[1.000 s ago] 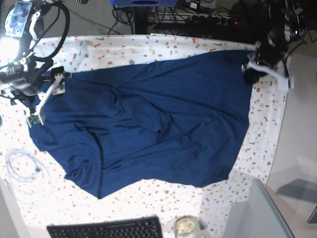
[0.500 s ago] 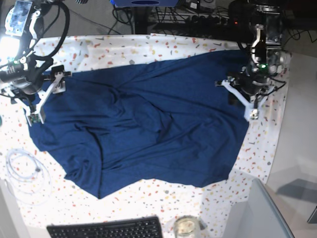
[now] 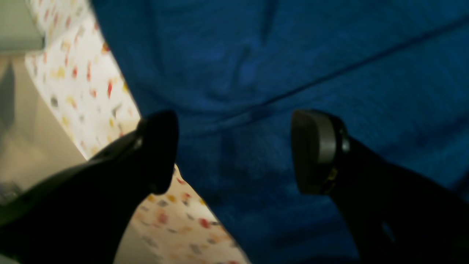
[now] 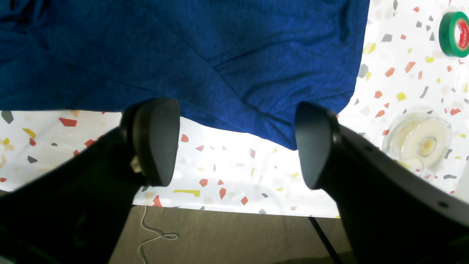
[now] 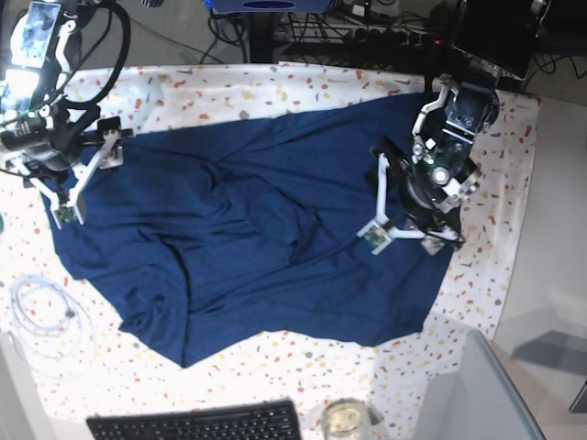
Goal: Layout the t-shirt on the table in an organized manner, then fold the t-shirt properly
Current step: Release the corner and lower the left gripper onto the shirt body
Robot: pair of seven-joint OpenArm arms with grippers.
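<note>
Lying rumpled across the table (image 5: 303,82), the t-shirt (image 5: 275,229) is flanked by a keyboard (image 5: 197,423), a coiled white cable (image 5: 41,316) and a green tape roll (image 4: 455,33). The left gripper (image 3: 234,150) and the right gripper (image 4: 236,141) are both seen with jaws spread apart and nothing held, the left above the cloth, the right at its edge.

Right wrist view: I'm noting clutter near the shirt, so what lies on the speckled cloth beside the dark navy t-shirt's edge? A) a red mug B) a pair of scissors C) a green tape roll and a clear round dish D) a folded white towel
C: a green tape roll and a clear round dish sit on the speckled table, apart from the dark navy t-shirt.
</note>
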